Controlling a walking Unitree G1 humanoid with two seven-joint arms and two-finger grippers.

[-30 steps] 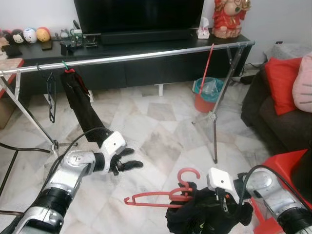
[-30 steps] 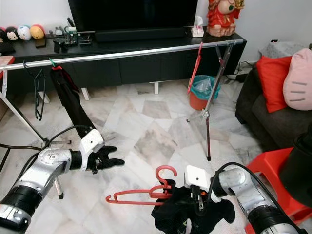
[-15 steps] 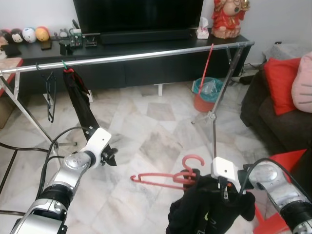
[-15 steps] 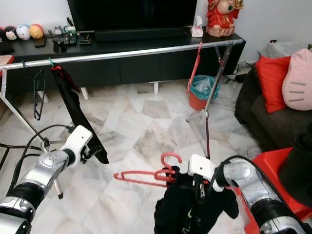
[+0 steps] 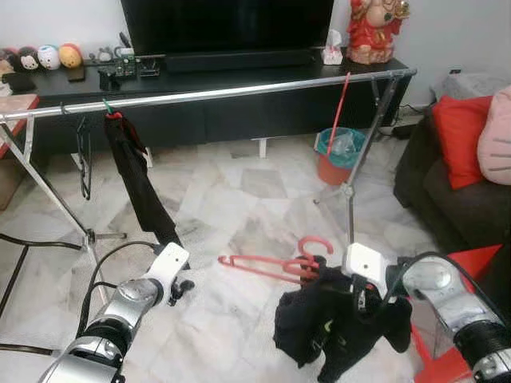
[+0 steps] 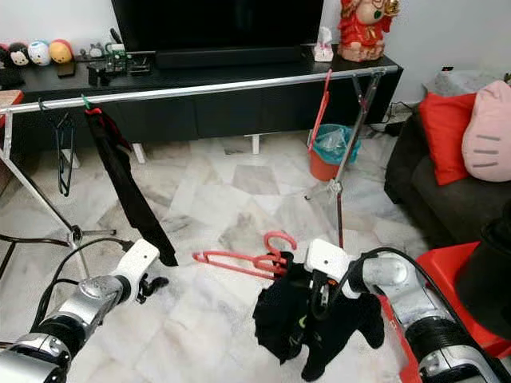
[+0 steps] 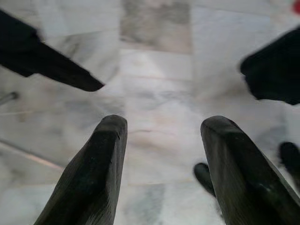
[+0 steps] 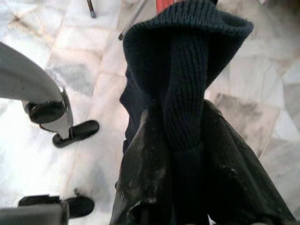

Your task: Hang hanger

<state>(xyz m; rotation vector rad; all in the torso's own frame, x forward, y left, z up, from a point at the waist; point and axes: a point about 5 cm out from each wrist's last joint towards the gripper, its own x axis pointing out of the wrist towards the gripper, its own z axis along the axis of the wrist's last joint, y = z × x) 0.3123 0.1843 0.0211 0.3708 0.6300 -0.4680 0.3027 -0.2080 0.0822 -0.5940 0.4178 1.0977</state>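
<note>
Red hanger [image 5: 267, 266] held low over the marble floor [image 5: 239, 199], about 6 o'clock in the head view, hook [image 5: 315, 243] up and toward the right arm, long bar sticking out toward 9 o'clock. A black knit garment [image 5: 335, 327] is bunched on it and sags below.

Right claw [image 8: 180, 140] is clenched on that garment to the right of the hanger's neck; wrist view shows the ribbed knit pinched between both fingers [image 8: 140, 173].

Left claw [image 7: 161, 154] is released, fingers apart with nothing between them, low at about 8 o'clock and pointed at the floor. It sits just beside the tip of a long black garment [image 5: 140, 179] that hangs from the rail; can't tell if they touch.

Clothes rail [image 5: 239, 89] runs across at 12 o'clock on crossed legs, well apart from the hanger. On it: the long black garment at 10 o'clock, a bare dark hanger [image 5: 83, 155] beside that, a thin red hanger [image 5: 341, 100] near the far right end.

Behind the rail: black TV counter [image 5: 239, 76] with a TV [image 5: 227, 24], small toys [image 5: 40, 57], red figurine [image 5: 375, 28]. Red bin [image 5: 337, 155] with a teal liner at 1 o'clock. Dark sofa [image 5: 447, 191] with a red cushion [image 5: 461, 136] at 3 o'clock.
</note>
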